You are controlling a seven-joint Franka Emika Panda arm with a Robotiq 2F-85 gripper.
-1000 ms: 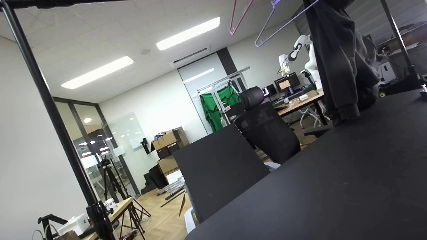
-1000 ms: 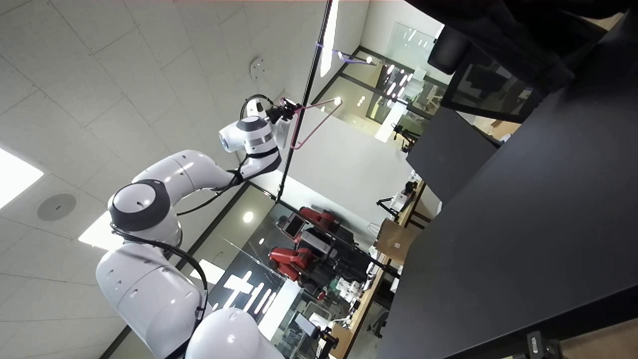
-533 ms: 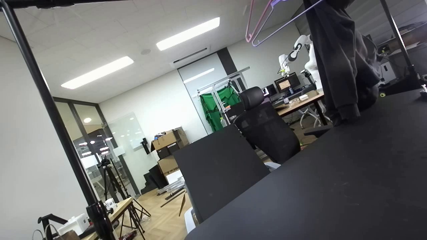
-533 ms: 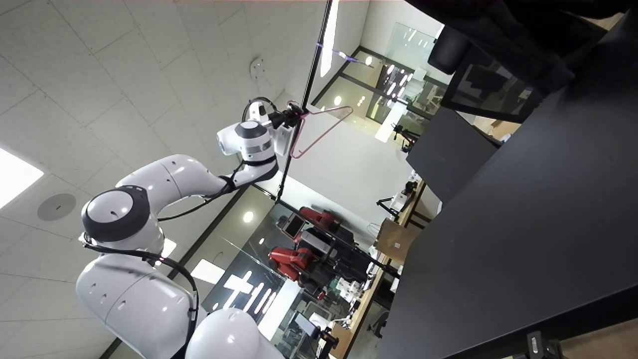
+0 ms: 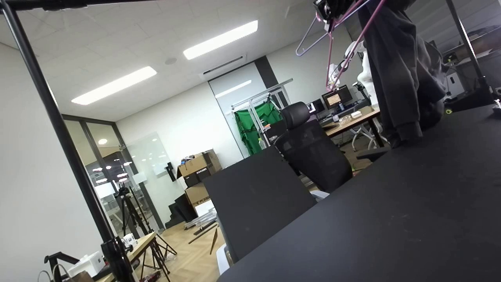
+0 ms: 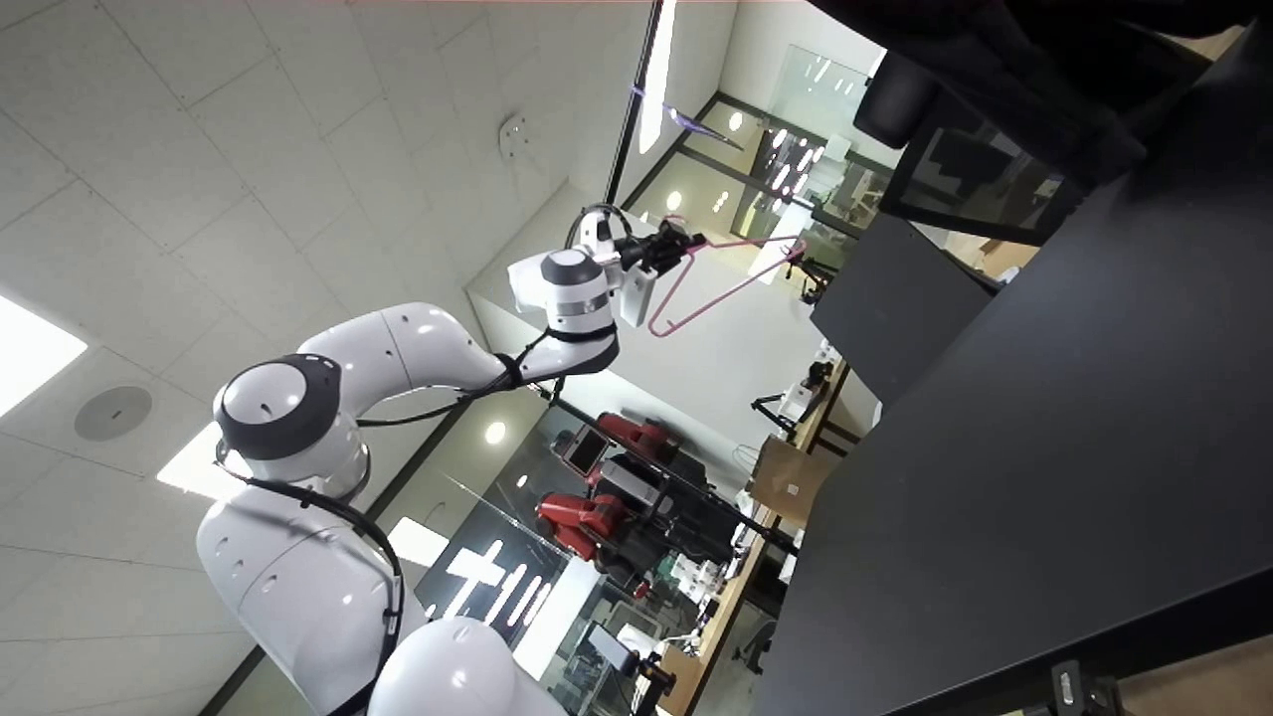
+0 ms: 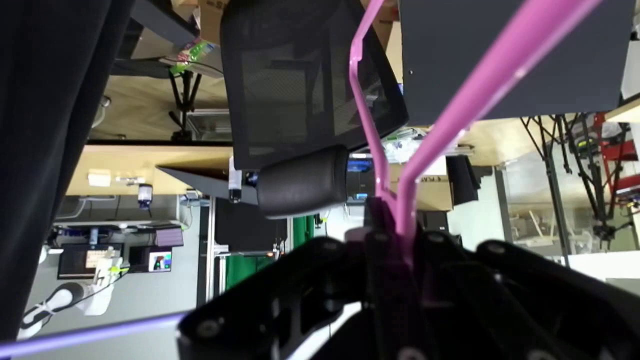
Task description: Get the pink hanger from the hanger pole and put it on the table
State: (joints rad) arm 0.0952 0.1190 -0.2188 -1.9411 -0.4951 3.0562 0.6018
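The pink hanger [image 6: 736, 288] hangs in the air, held near its top. My gripper [image 6: 696, 242] is shut on it just below the hook. In an exterior view the hook shows beside the gripper and apart from the black hanger pole [image 6: 622, 134]. In another exterior view the gripper [image 5: 330, 18] and hanger [image 5: 357, 43] are at the top edge, partly cut off. In the wrist view the gripper [image 7: 397, 227] has its dark fingers closed around the hanger's neck [image 7: 470, 102]. The matte black table [image 5: 391, 219] lies well below; it also shows in an exterior view [image 6: 995, 467].
The lilac hanger [image 6: 696, 124] hangs on the pole; its rod is close in the wrist view [image 7: 100, 327]. Dark clothes [image 5: 399, 70] hang at the table's far edge. A black chair [image 5: 313, 152] and an upright black panel [image 5: 258, 199] stand beyond the table.
My gripper has carried the pink hanger off the pole, first a little, then clearly away and lower. The gripper has come into an exterior view's top edge. The lilac hanger has turned slightly.
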